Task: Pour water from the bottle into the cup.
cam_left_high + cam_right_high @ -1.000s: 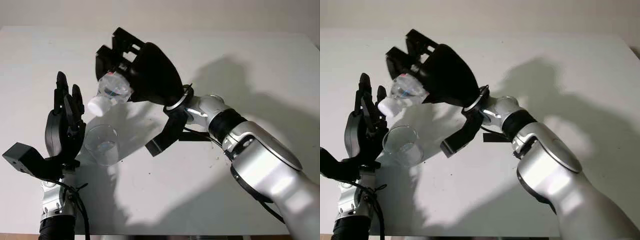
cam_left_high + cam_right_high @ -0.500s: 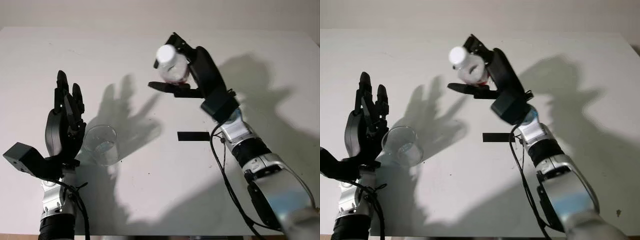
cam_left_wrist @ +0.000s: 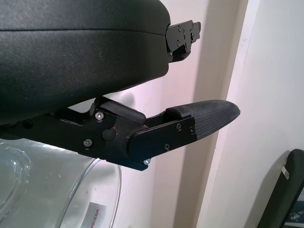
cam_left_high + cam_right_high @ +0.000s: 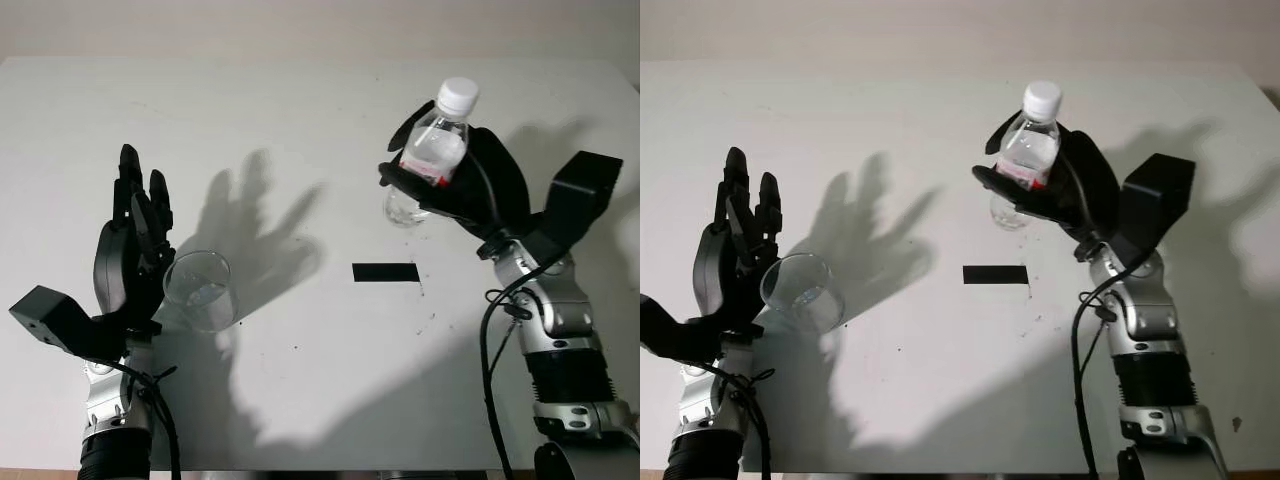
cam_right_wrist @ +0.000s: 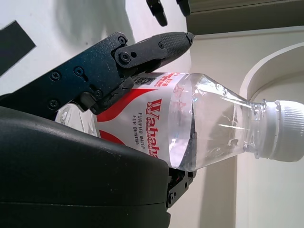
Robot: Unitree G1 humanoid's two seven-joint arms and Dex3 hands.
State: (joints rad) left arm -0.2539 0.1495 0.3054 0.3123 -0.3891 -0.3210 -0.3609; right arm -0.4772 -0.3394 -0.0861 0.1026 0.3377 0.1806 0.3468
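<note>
The bottle [image 4: 432,150], white cap on, stands nearly upright in the right hand [image 4: 470,190], whose fingers wrap its red-and-white "Wahaha purified water" label. The cup [image 4: 202,290] sits on the table [image 4: 300,100] touching the open left hand [image 4: 130,255], well apart from a black strip [image 4: 386,272].

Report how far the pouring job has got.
Done: the cup stands upright at the table's left, beside the open left hand. In hand: the right hand holds the bottle upright, white cap on, well right of the cup. Left: setting the bottle down. Water in the cup can't be confirmed.
</note>
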